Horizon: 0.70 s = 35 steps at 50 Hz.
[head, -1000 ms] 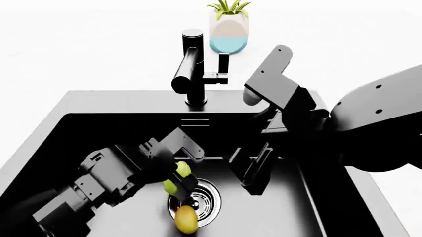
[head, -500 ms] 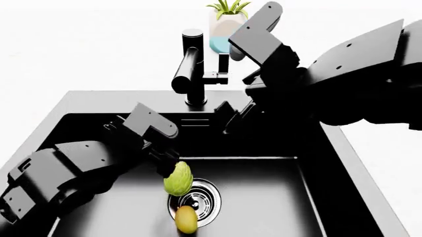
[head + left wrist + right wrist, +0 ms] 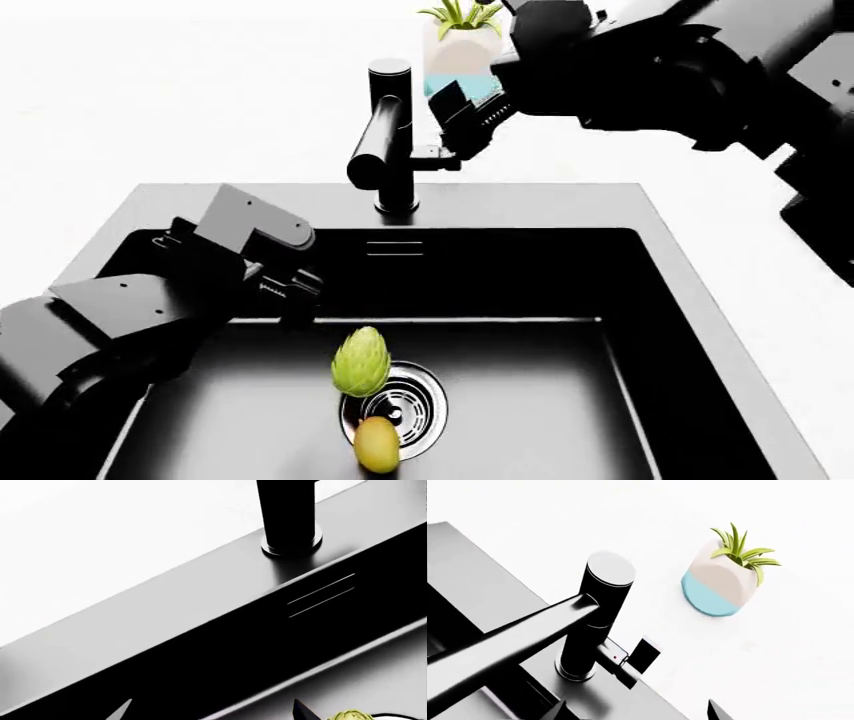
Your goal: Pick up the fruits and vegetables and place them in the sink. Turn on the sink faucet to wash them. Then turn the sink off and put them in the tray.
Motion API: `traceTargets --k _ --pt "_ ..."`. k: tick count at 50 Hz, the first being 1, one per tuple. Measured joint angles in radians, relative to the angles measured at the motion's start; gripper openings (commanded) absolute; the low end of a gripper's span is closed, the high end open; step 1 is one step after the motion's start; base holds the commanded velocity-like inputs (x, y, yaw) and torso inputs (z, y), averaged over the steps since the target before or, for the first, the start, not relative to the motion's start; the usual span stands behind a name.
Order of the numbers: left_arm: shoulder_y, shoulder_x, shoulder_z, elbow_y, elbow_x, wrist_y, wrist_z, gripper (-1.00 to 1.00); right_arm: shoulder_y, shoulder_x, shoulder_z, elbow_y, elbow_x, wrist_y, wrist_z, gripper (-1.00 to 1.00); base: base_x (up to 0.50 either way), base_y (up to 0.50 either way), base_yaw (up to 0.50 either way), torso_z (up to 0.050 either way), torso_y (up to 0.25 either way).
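The light green artichoke [image 3: 360, 362] lies in the black sink [image 3: 174, 205] beside the drain [image 3: 398, 408], and its tip shows in the left wrist view [image 3: 350, 715]. Just in front of it lies the yellow-orange mango [image 3: 378, 443]. My left gripper [image 3: 296, 295] [image 3: 212, 716] hangs open and empty over the basin's left side, apart from the artichoke. My right gripper [image 3: 467, 115] [image 3: 637, 715] is open, just right of the black faucet [image 3: 387, 140] [image 3: 597, 615] and close above its side lever [image 3: 438, 155] [image 3: 639, 660], not touching it. The tray is out of view.
A potted plant [image 3: 461, 45] [image 3: 724, 587] in a white-and-blue pot stands on the white counter behind the faucet, right behind my right arm. The faucet's spout reaches forward over the sink's back edge [image 3: 167, 610]. My left forearm covers the basin's left part.
My left gripper has let go of the artichoke and drawn back up and to the left. My right arm has risen out of the basin to the faucet lever.
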Motion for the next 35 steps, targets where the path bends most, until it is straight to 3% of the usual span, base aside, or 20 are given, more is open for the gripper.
traceTargets --k 14,35 --pt "-0.008 0.002 0.001 0.024 -0.008 -0.004 0.000 1.00 -0.044 -0.237 -0.040 0.493 -0.144 -0.207 -0.181 1.00 0.00 0.00 0.00 0.000 0.000" --pt "-0.003 -0.007 -0.003 0.049 -0.018 0.013 0.016 1.00 -0.120 -0.315 -0.047 0.667 -0.135 -0.367 -0.169 1.00 0.00 0.00 0.00 0.000 0.000"
